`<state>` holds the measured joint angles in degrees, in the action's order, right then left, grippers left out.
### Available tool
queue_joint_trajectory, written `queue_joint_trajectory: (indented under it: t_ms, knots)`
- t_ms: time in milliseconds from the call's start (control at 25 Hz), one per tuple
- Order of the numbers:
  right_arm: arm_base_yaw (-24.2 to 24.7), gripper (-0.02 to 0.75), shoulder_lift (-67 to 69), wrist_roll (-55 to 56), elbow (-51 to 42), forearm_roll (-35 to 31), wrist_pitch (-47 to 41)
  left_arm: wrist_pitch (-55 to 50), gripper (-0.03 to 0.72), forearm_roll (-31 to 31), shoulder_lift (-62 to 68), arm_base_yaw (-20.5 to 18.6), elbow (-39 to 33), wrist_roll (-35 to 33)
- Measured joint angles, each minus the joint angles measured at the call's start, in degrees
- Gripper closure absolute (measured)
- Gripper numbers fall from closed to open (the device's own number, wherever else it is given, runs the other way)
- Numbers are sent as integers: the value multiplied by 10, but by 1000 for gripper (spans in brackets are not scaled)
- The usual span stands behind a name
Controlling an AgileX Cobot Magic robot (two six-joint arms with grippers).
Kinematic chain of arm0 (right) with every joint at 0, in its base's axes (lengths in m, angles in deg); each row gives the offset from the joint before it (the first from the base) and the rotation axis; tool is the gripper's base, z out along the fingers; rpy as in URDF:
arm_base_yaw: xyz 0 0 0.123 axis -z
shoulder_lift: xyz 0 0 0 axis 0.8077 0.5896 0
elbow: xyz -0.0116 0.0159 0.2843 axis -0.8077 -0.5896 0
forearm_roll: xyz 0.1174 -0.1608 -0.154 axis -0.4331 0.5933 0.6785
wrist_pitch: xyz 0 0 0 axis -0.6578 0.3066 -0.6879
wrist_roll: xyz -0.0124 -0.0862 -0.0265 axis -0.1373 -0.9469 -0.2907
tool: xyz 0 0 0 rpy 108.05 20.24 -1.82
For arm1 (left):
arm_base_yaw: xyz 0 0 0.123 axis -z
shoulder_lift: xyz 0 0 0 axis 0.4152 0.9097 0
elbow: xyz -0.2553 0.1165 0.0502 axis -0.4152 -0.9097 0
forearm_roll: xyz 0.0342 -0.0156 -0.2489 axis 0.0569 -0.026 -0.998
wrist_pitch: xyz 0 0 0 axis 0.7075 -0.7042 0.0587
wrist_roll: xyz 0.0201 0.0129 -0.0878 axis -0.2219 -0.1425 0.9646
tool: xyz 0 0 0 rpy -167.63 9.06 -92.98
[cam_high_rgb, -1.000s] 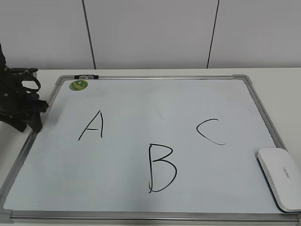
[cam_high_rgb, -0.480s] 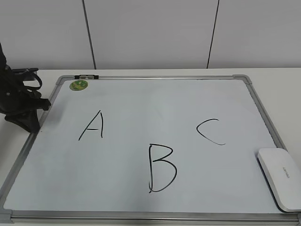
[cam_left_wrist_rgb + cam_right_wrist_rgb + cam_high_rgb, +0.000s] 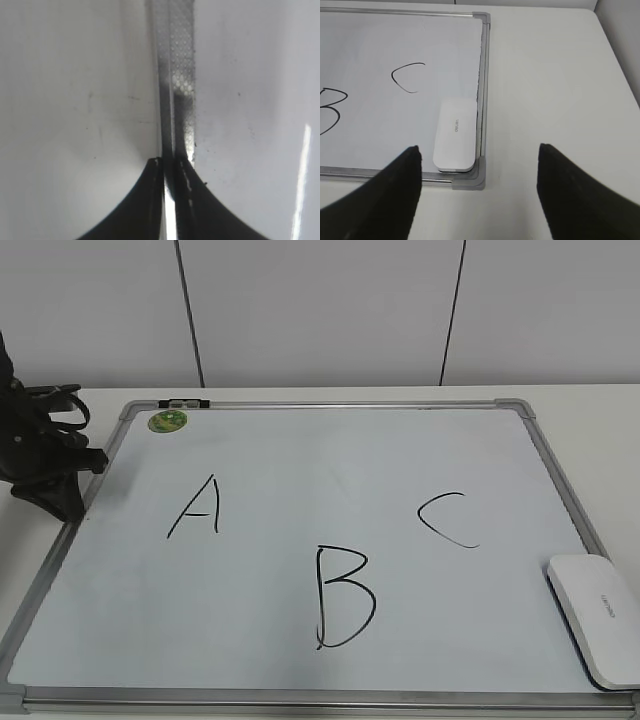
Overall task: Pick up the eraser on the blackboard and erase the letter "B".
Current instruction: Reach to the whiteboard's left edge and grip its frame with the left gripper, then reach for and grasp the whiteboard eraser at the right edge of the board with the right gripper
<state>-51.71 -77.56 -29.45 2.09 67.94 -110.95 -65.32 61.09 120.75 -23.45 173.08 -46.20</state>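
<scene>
The blackboard [image 3: 300, 455] is a white board in a silver frame lying flat on the table. The letter "B" [image 3: 343, 597] is drawn in black at its lower middle; its right part shows in the right wrist view [image 3: 331, 111]. The white eraser [image 3: 597, 618] lies in the board's near right corner, against the frame, and also shows in the right wrist view [image 3: 455, 135]. My right gripper [image 3: 479, 149] is open and empty, above and just short of the eraser and that corner; it is out of the exterior view. My left gripper [image 3: 62, 498] is shut at the board's left frame [image 3: 179, 75], its fingertips [image 3: 172, 162] together over it.
Black letters "A" [image 3: 197, 507] and "C" [image 3: 447, 518] flank the B. A green round sticker [image 3: 167, 421] sits at the board's far left corner. White table [image 3: 555, 75] lies right of the board. A white panelled wall stands behind.
My left gripper has closed at the board's left frame. The eraser and the letters have not moved.
</scene>
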Motion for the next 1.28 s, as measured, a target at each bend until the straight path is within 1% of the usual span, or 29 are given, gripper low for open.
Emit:
queue_joint_trajectory:
  t_ms: [160,280,440,560,840,920,1040,1120,1280]
  knots:
    - [0,227,60,-7,43,-20,0,-1,674,-1,1,0,1,0]
    - [0,233,96,-13,47,-34,-15,-2,674,-1,1,0,1,1]
    - [0,236,173,-15,51,-40,-65,-2,674,-2,1,0,1,1]
    - [0,236,241,-11,58,-57,-68,-4,674,-4,1,-1,1,1]
    - [0,234,397,-24,66,-61,-65,-4,674,-9,1,-2,1,1]
    - [0,211,441,-30,66,-62,-53,-4,674,-9,1,-2,1,1]
    - [0,125,502,-36,66,-72,-30,-4,674,-9,1,-2,1,1]
    - [0,86,545,-37,66,-76,-4,-4,674,-9,1,-2,1,1]
    - [0,73,629,-33,66,-80,71,-5,674,-9,1,-2,1,1]
